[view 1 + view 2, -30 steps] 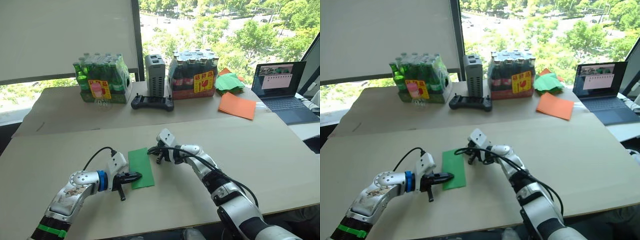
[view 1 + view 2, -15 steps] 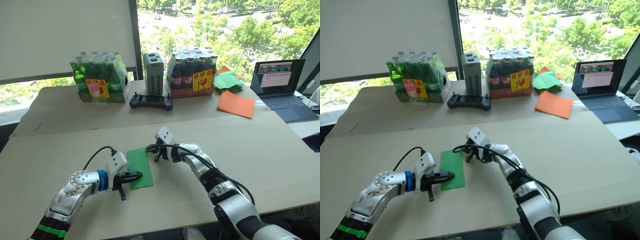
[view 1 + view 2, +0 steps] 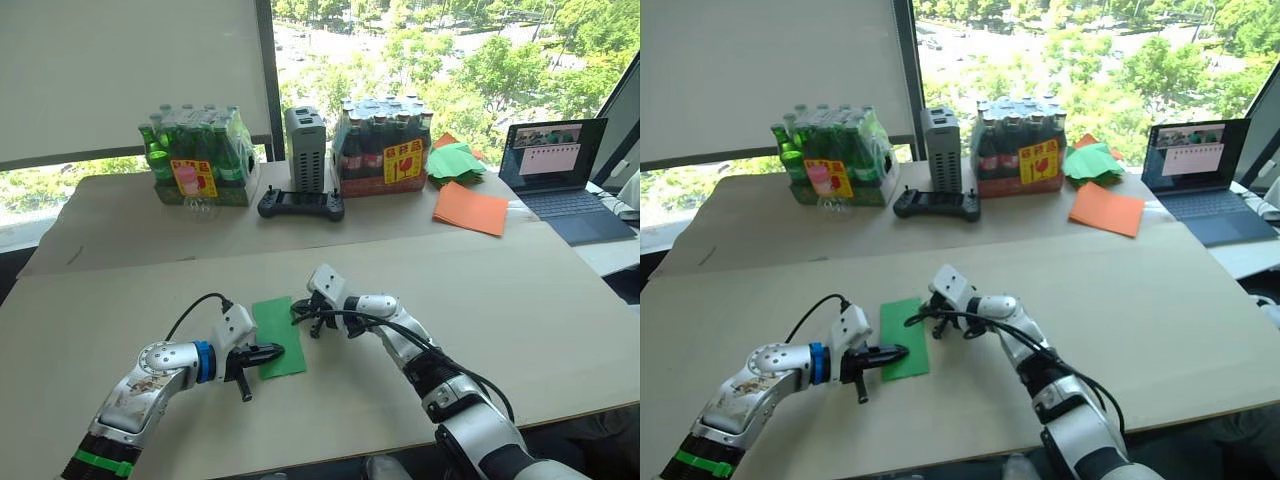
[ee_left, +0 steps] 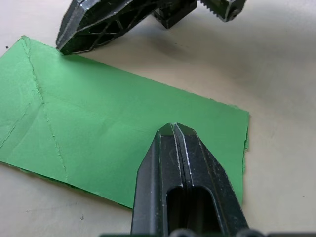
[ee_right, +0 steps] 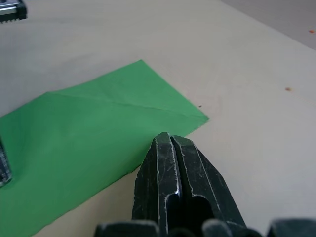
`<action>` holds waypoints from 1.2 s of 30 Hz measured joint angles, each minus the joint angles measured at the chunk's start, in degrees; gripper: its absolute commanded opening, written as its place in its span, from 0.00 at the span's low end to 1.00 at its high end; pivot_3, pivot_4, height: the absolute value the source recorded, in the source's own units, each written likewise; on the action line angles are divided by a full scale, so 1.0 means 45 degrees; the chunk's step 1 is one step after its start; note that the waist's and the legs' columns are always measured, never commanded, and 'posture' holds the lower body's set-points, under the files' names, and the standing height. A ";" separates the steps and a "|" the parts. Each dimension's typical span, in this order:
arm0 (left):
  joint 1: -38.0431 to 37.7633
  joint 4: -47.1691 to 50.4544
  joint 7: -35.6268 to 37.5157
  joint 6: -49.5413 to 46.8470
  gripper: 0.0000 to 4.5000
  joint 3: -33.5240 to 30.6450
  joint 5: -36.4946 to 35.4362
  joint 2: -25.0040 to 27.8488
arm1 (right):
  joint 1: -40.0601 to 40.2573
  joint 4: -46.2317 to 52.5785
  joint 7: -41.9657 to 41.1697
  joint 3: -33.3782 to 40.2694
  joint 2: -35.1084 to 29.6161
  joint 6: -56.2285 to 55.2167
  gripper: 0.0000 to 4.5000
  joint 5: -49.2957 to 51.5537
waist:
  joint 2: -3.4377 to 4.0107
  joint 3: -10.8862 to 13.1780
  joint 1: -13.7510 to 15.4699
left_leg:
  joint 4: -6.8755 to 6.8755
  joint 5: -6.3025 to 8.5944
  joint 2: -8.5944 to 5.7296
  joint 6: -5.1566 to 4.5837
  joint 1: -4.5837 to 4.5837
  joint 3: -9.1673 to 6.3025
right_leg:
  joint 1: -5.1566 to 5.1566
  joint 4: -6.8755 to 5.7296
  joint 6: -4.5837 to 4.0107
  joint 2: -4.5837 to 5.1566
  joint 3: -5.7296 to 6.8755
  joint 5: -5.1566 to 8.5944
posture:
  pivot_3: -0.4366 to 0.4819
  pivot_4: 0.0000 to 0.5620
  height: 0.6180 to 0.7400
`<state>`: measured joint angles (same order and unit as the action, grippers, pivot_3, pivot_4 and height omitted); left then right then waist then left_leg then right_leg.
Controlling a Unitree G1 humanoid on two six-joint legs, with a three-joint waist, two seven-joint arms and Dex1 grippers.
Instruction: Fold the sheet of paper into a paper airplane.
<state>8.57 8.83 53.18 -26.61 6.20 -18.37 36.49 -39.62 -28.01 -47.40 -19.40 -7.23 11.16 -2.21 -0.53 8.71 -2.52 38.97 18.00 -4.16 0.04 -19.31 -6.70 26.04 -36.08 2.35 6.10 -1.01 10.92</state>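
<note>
My left gripper, fingers together, presses the creased bright green paper sheet; right gripper closed, seemingly touching its edge.

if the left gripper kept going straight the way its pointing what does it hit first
Probably the right gripper. The left gripper, shut, lies over the sheet of paper, aimed across it. In the left wrist view the right gripper's fingertip sits at the sheet's far edge, slightly off that line, so it might just miss.
</note>
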 measured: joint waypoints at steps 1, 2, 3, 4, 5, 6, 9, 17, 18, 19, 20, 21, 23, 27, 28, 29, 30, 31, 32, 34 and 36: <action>-0.0001 0.0001 -0.0001 0.0000 0.00 -0.0006 0.0001 0.0001 | 0.0205 0.0441 -0.0145 -0.0090 -0.0078 0.0219 0.01 0.0008 | 0.0000 0.0000 -0.0007 | 0.0000 0.0001 0.0001 -0.0001 0.0000 0.0004 | 0.0000 0.0001 0.0000 0.0000 -0.0001 0.0000 | 0.48 0.27 0.87; 0.0000 0.0001 -0.0003 0.0000 0.00 -0.0006 0.0002 0.0001 | 0.0440 0.0892 -0.0302 -0.0155 -0.0160 0.0443 0.01 0.0013 | 0.0000 -0.0001 -0.0013 | 0.0000 0.0002 0.0002 -0.0003 0.0001 0.0006 | 0.0000 0.0001 0.0000 0.0000 -0.0001 0.0000 | 0.48 0.27 0.87; 0.0001 -0.0002 -0.0004 0.0000 0.00 -0.0007 0.0003 0.0001 | 0.0630 0.1263 -0.0423 -0.0255 -0.0235 0.0589 0.01 0.0022 | -0.0001 -0.0002 -0.0016 | 0.0000 0.0002 0.0003 -0.0004 0.0002 0.0007 | 0.0000 0.0001 0.0000 -0.0001 0.0000 0.0000 | 0.48 0.27 0.87; 0.0009 -0.0006 -0.0004 -0.0001 0.00 -0.0005 0.0006 0.0000 | 0.0817 0.1689 -0.0578 -0.0411 -0.0325 0.0781 0.01 0.0025 | -0.0001 -0.0002 -0.0018 | 0.0000 0.0003 0.0003 -0.0004 0.0003 0.0010 | 0.0000 0.0000 0.0000 -0.0001 -0.0001 0.0000 | 0.48 0.27 0.87; 0.0012 -0.0013 -0.0003 0.0000 0.00 -0.0005 0.0005 0.0000 | 0.1070 0.2208 -0.0718 -0.0567 -0.0401 0.1030 0.01 0.0038 | -0.0001 -0.0002 -0.0013 | 0.0000 0.0003 0.0005 -0.0005 0.0003 0.0011 | 0.0000 0.0000 0.0000 -0.0002 -0.0001 0.0000 | 0.48 0.27 0.87; 0.0018 -0.0017 -0.0002 0.0000 0.00 -0.0003 0.0008 -0.0001 | 0.1240 0.2568 -0.0845 -0.0671 -0.0440 0.1243 0.01 0.0053 | -0.0001 -0.0002 -0.0015 | 0.0001 0.0003 0.0005 -0.0005 0.0003 0.0013 | 0.0000 0.0000 0.0000 -0.0002 -0.0001 0.0000 | 0.48 0.27 0.87; 0.0028 -0.0035 -0.0001 0.0000 0.00 0.0001 0.0007 -0.0001 | 0.1565 0.3365 -0.1064 -0.0991 -0.0612 0.1673 0.01 0.0060 | -0.0002 -0.0002 -0.0003 | 0.0002 0.0003 0.0005 -0.0006 0.0004 0.0016 | 0.0000 0.0000 0.0000 -0.0002 -0.0001 0.0000 | 0.48 0.27 0.87; 0.0125 -0.0135 0.0028 0.0010 0.00 0.0047 0.0008 -0.0005 | 0.2406 0.5371 -0.1280 -0.1389 -0.1284 0.2932 0.01 0.0191 | -0.0005 -0.0004 0.0045 | 0.0002 0.0004 0.0004 -0.0007 0.0004 0.0022 | -0.0004 0.0003 0.0000 -0.0001 0.0000 -0.0001 | 0.48 0.27 0.87; 0.0154 -0.0152 0.0029 0.0010 0.00 0.0062 0.0008 -0.0005 | 0.2527 0.5611 -0.1295 -0.1413 -0.1387 0.3072 0.01 0.0259 | -0.0005 -0.0004 0.0049 | 0.0003 0.0004 0.0005 -0.0007 0.0004 0.0022 | -0.0004 0.0004 0.0000 0.0000 0.0000 -0.0001 | 0.48 0.27 0.87; 0.0170 -0.0163 0.0029 0.0009 0.00 0.0068 0.0012 -0.0005 | 0.2646 0.5867 -0.1350 -0.1445 -0.1539 0.3191 0.01 0.0310 | -0.0005 -0.0004 0.0054 | 0.0003 0.0004 0.0004 -0.0007 0.0004 0.0023 | -0.0004 0.0004 0.0000 0.0000 0.0000 -0.0001 | 0.48 0.27 0.87; 0.0190 -0.0175 0.0029 0.0009 0.00 0.0083 0.0014 -0.0006 | 0.2729 0.6033 -0.1376 -0.1453 -0.1635 0.3275 0.01 0.0338 | -0.0006 -0.0004 0.0060 | 0.0003 0.0004 0.0004 -0.0008 0.0004 0.0024 | -0.0006 0.0005 0.0000 0.0000 0.0000 -0.0001 | 0.48 0.27 0.87; 0.0205 -0.0182 0.0030 0.0009 0.00 0.0099 0.0016 -0.0006 | 0.2878 0.6264 -0.1395 -0.1454 -0.1768 0.3391 0.01 0.0402 | -0.0006 -0.0004 0.0064 | 0.0003 0.0005 0.0005 -0.0008 0.0004 0.0024 | -0.0007 0.0005 0.0000 0.0000 0.0000 -0.0001 | 0.48 0.27 0.87; 0.0213 -0.0191 0.0034 0.0009 0.00 0.0105 0.0020 -0.0006 | 0.3104 0.6636 -0.1422 -0.1471 -0.1960 0.3533 0.01 0.0552 | -0.0007 -0.0005 0.0079 | 0.0004 0.0006 0.0005 -0.0010 0.0006 0.0025 | -0.0011 0.0007 0.0001 0.0000 0.0000 -0.0001 | 0.48 0.27 0.87; 0.0285 -0.0251 0.0050 0.0009 0.00 0.0141 0.0033 -0.0006 | 0.3501 0.7399 -0.1460 -0.1567 -0.2312 0.3938 0.01 0.0768 | -0.0010 -0.0006 0.0096 | 0.0004 0.0007 0.0006 -0.0012 0.0008 0.0028 | -0.0016 0.0008 0.0001 0.0001 0.0001 -0.0001 | 0.48 0.27 0.87; 0.0303 -0.0271 0.0053 0.0009 0.00 0.0142 0.0035 -0.0006 | 0.3543 0.7498 -0.1460 -0.1587 -0.2342 0.4007 0.01 0.0784 | -0.0011 -0.0007 0.0097 | 0.0005 0.0007 0.0006 -0.0012 0.0008 0.0029 | -0.0017 0.0008 0.0001 0.0001 0.0002 -0.0001 | 0.48 0.27 0.87; 0.0337 -0.0304 0.0057 0.0009 0.00 0.0153 0.0037 -0.0006 | 0.3590 0.7641 -0.1462 -0.1617 -0.2394 0.4110 0.01 0.0791 | -0.0011 -0.0007 0.0098 | 0.0005 0.0007 0.0006 -0.0012 0.0009 0.0030 | -0.0017 0.0008 0.0002 0.0001 0.0002 -0.0001 | 0.48 0.27 0.87; 0.0365 -0.0329 0.0061 0.0009 0.00 0.0165 0.0037 -0.0006 | 0.3635 0.7782 -0.1474 -0.1647 -0.2464 0.4204 0.01 0.0805 | -0.0011 -0.0007 0.0099 | 0.0005 0.0007 0.0006 -0.0012 0.0008 0.0031 | -0.0017 0.0008 0.0002 0.0001 0.0002 -0.0001 | 0.48 0.27 0.87; 0.0386 -0.0355 0.0072 0.0010 0.00 0.0173 0.0033 -0.0006 | 0.3674 0.7968 -0.1511 -0.1703 -0.2573 0.4327 0.01 0.0822 | -0.0011 -0.0007 0.0104 | 0.0005 0.0007 0.0007 -0.0013 0.0008 0.0032 | -0.0018 0.0009 0.0002 0.0001 0.0002 -0.0001 | 0.48 0.27 0.87; 0.0398 -0.0370 0.0076 0.0011 0.00 0.0173 0.0032 -0.0006 | 0.3700 0.8048 -0.1546 -0.1749 -0.2635 0.4343 0.01 0.0833 | -0.0013 -0.0008 0.0104 | 0.0006 0.0008 0.0007 -0.0014 0.0009 0.0032 | -0.0018 0.0010 0.0002 0.0000 0.0002 -0.0001 | 0.48 0.27 0.87; 0.0406 -0.0382 0.0085 0.0017 0.00 0.0174 0.0035 -0.0005 | 0.3811 0.8317 -0.1586 -0.1841 -0.2760 0.4497 0.01 0.0912 | -0.0013 -0.0009 0.0107 | 0.0006 0.0008 0.0009 -0.0014 0.0009 0.0033 | -0.0018 0.0012 0.0002 0.0000 0.0003 -0.0001 | 0.48 0.27 0.87; 0.0410 -0.0410 0.0089 0.0033 0.00 0.0174 0.0036 -0.0005 | 0.3888 0.8454 -0.1584 -0.1874 -0.2789 0.4622 0.01 0.0994 | -0.0015 -0.0010 0.0118 | 0.0006 0.0008 0.0009 -0.0014 0.0010 0.0034 | -0.0019 0.0011 0.0002 0.0000 0.0003 -0.0001 | 0.48 0.27 0.87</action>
<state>10.41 6.98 53.58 -26.46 6.99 -18.21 36.47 -22.13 10.04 -54.53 -27.83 -19.78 31.96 2.26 -0.60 8.66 -1.98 38.99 18.03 -4.12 -0.02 -19.26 -6.54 25.95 -36.03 2.35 6.10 -0.99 10.92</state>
